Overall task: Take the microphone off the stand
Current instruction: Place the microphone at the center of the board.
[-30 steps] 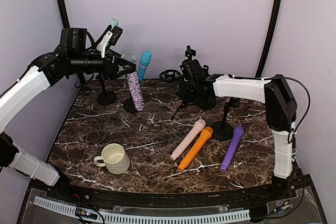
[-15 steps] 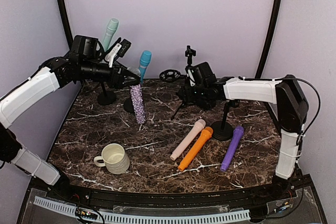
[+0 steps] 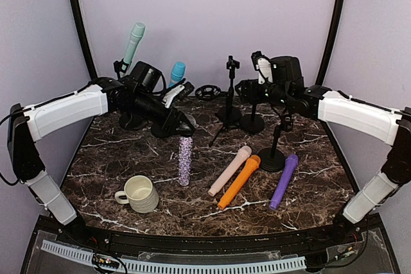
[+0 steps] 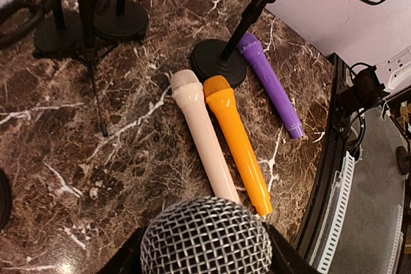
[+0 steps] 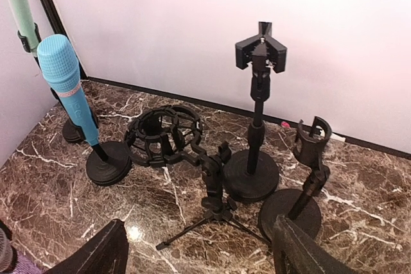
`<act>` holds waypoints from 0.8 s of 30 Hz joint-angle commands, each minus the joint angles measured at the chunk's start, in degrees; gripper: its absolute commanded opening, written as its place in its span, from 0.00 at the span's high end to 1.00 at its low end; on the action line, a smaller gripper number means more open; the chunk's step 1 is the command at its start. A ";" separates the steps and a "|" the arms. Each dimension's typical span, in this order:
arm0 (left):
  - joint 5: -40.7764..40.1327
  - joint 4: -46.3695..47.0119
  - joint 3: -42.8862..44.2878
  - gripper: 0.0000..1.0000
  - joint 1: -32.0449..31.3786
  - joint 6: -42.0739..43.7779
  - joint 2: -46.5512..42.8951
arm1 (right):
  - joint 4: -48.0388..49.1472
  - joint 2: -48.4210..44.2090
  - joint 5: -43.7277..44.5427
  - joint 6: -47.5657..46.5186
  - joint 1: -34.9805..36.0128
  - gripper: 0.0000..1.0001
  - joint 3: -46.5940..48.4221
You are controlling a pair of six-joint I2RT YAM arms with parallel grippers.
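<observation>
Left gripper clamped on mesh head of glittery purple-silver microphone, now carried clear of back stands, hanging over dark marble tabletop near cream mug. Right gripper has backed off, jaws apart, empty. Removal looks done; setting down remains

No legible txt, labels, brands or nos in any of the 3 views; glitter mic & mug show no readable marks either
</observation>
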 commanded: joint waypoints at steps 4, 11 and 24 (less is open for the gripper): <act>1.41 -6.05 8.13 1.00 -3.22 -3.41 7.76 | 1.66 -9.75 -1.59 2.64 -4.23 0.21 -8.46; 1.41 -5.21 14.31 1.00 -4.39 -4.86 16.18 | 1.88 -16.01 -1.69 3.73 -5.27 0.21 -13.77; 0.27 7.24 19.82 0.95 -5.80 -7.16 29.36 | 3.08 -21.91 -1.11 7.41 -5.37 0.20 -19.25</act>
